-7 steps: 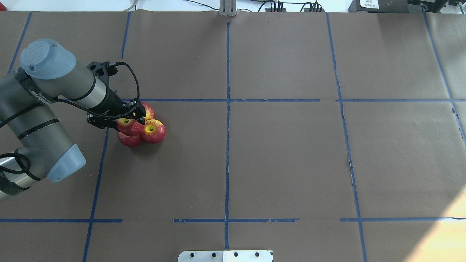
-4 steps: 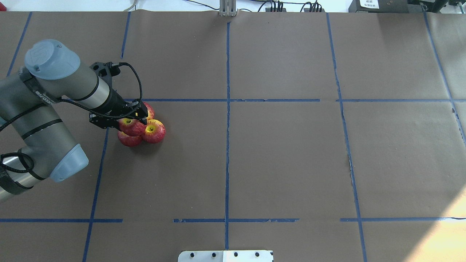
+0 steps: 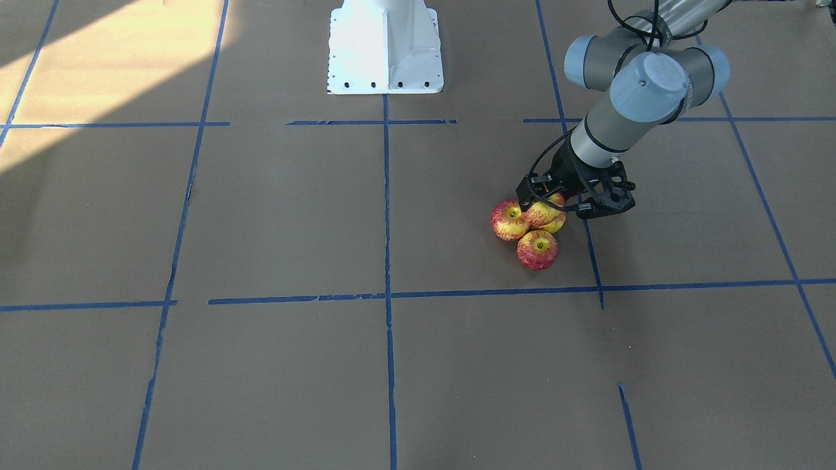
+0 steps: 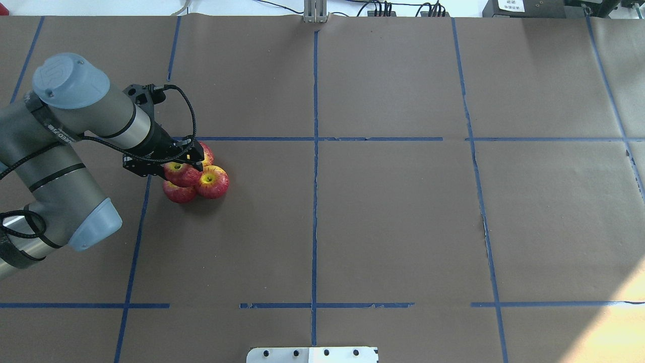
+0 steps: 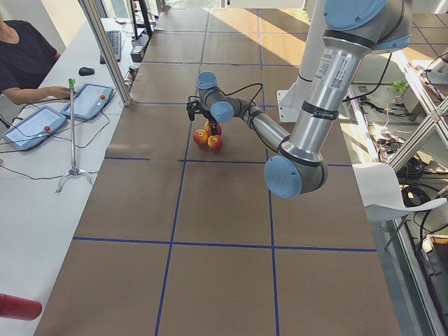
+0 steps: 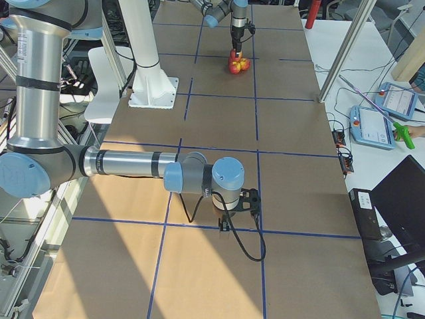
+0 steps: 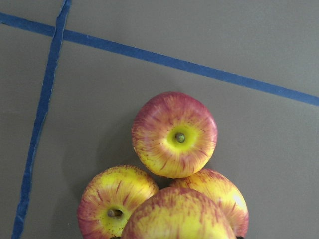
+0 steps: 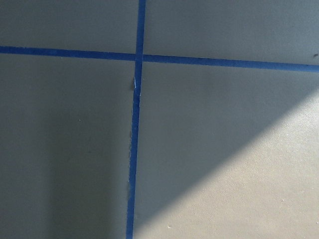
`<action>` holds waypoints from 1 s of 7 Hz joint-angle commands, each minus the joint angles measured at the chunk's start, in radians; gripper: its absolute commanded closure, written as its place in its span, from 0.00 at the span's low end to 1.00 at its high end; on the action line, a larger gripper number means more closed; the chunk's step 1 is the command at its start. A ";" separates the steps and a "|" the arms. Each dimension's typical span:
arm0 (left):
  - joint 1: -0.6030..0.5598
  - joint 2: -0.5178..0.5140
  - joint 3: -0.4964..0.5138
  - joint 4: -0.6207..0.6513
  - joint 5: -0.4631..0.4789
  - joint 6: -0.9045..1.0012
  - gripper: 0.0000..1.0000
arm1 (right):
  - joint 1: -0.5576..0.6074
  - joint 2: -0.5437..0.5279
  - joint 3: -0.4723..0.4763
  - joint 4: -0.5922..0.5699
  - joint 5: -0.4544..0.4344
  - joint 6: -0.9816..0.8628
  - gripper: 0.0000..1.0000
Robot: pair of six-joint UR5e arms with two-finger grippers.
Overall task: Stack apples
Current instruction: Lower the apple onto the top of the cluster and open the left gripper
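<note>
Barely anything has moved since a second ago: in the overhead view the left arm's grey elbow cap has crept a touch to the right, and the apple pile looks the same.

Three apples (image 7: pixel 174 134) sit touching in a triangle at left-centre of the overhead frame, just under a blue tape line (image 4: pixel 315 138). The fourth, the top apple (image 4: pixel 180 174), sits in the dip between them. The left gripper (image 4: pixel 182 168) has a jaw down each side of that top apple. I honestly can't tell if it's pinching it or has already let go.

Risks, as I see it:
- Round on round, so the top apple only has that small dip to sit in. If it's off-centre when freed, it rolls off.
- A finger dragging on it during the lift would tip it.
- The fingertips are right next to the lower apples. A sideways nudge could spread the triangle and drop the whole lot.

So the gripper's own fingers are the main thing in the way. Elsewhere, the white base plate (image 3: pixel 384 49) is at top centre of the front view. The right gripper (image 6: pixel 240 201) is parked well apart, and I can't tell whether it's open or closed.
</note>
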 commanded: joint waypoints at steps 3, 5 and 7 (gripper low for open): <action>-0.005 -0.005 0.003 -0.002 0.035 0.007 0.94 | 0.000 0.000 0.000 -0.001 0.000 0.000 0.00; -0.005 -0.011 0.009 -0.005 0.035 0.007 0.94 | 0.000 0.000 0.000 -0.001 0.000 0.000 0.00; -0.002 -0.017 0.019 -0.006 0.035 0.007 0.81 | 0.000 0.000 0.000 -0.001 0.000 0.000 0.00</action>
